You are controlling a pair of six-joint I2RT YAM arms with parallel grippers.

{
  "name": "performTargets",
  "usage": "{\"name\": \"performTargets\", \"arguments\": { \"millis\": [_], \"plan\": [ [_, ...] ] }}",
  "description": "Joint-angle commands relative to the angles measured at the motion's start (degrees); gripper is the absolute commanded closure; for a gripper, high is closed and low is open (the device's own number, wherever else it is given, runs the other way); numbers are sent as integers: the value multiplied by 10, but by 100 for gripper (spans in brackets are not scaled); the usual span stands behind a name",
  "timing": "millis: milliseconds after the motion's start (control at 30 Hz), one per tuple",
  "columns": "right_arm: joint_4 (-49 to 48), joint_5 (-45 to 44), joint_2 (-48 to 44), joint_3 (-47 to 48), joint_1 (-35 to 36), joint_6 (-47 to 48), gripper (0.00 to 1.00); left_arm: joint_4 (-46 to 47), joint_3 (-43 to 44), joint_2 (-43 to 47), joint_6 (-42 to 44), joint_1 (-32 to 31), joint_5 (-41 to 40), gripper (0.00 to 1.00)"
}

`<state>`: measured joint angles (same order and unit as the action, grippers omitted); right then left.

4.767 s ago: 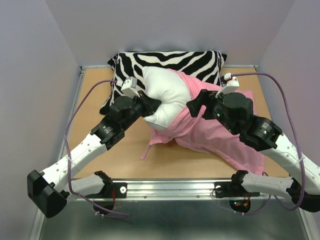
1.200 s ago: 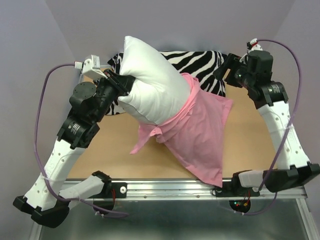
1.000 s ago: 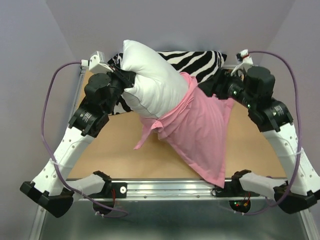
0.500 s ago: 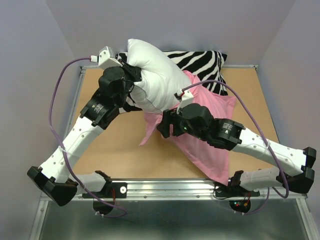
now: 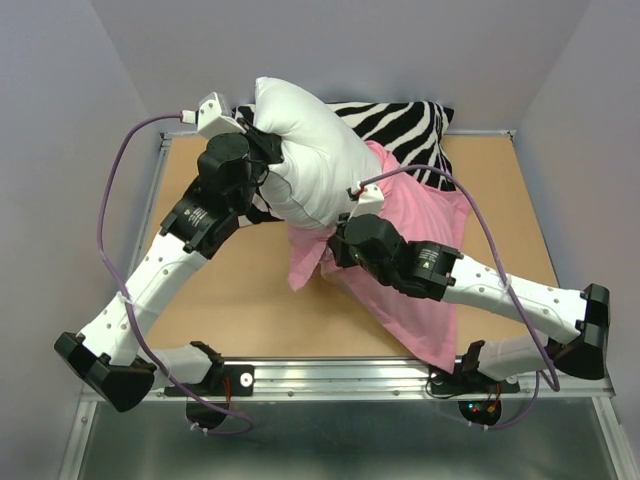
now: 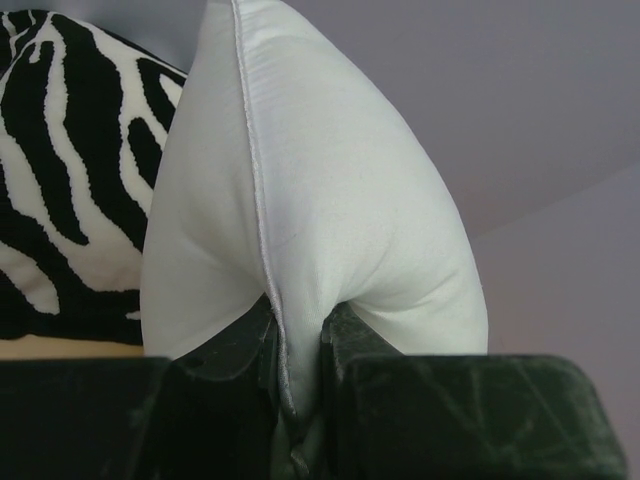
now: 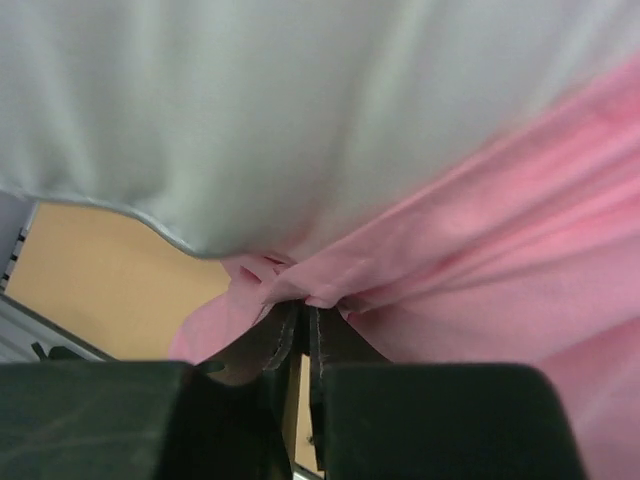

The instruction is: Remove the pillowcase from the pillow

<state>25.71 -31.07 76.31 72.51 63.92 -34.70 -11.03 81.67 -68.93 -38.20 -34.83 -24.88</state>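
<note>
While my left gripper (image 6: 295, 345) pinches the pillow (image 6: 330, 200) seam,
my right gripper (image 7: 303, 322) seems clamped on bunched pillowcase (image 7: 450, 280) at its near edge.

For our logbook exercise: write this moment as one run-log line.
left claw: shut on pillow seam | right claw: shut on pillowcase | pillow: lower end inside pillowcase

right hand (image 7: 303, 318) swung in, now pinching pillowcase (image 5: 425, 215) edge

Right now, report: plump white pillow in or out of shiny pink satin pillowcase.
Mostly out: pillow bare; pillowcase wraps only its lower end.
</note>
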Motion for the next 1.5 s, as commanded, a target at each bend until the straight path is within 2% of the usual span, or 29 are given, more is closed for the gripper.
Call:
{"name": "performTargets", "arguments": {
  "millis": [0, 133, 300, 433, 600, 800, 900, 933, 1133, 1233, 1267, 1333, 1367, 1400, 1467],
  "plan": [
    [9, -14, -72, -65, 13, -50, 97, 92, 66, 9, 19, 4, -46, 100],
    [70, -1, -172, -164, 13, -105, 99, 80, 110, 0, 30, 38, -34, 100],
    [165, -38, -292, -264, 13, -182, 99, 69, 156, 3, 49, 82, -30, 100],
    [251, -81, -340, -238, 13, -235, 99, 42, 229, 12, 73, 113, -37, 100],
    [303, -147, -369, -127, 13, -215, 100, 20, 281, 42, 113, 118, -68, 100],
    [310, -215, -276, 91, 13, -127, 99, -13, 285, 94, 115, 118, -21, 100],
    [284, -226, -218, 212, 13, -38, 99, -36, 267, 98, 114, 118, 6, 100],
    [274, -226, -203, 244, 13, -38, 99, -44, 264, 94, 114, 118, 11, 100],
    [260, -273, -1, 515, 13, 127, 92, -69, 169, 56, 65, 113, 71, 100],
    [251, -262, 104, 633, 4, 190, 90, -47, 88, 54, 38, 79, 51, 100],
    [250, -241, 130, 652, -14, 196, 90, -40, 49, 56, 32, 69, 44, 100],
    [252, -64, 158, 654, -129, 174, 92, -36, 16, 65, 8, 37, 10, 100],
    [247, 60, 183, 629, -212, 140, 94, -33, -17, 71, -4, 24, -5, 99],
    [240, 91, 196, 606, -236, 133, 99, -28, -34, 85, -20, -1, -36, 98],
    [210, 129, 217, 557, -275, 130, 100, -30, -77, 103, -41, -24, -65, 98]
  ]
}}
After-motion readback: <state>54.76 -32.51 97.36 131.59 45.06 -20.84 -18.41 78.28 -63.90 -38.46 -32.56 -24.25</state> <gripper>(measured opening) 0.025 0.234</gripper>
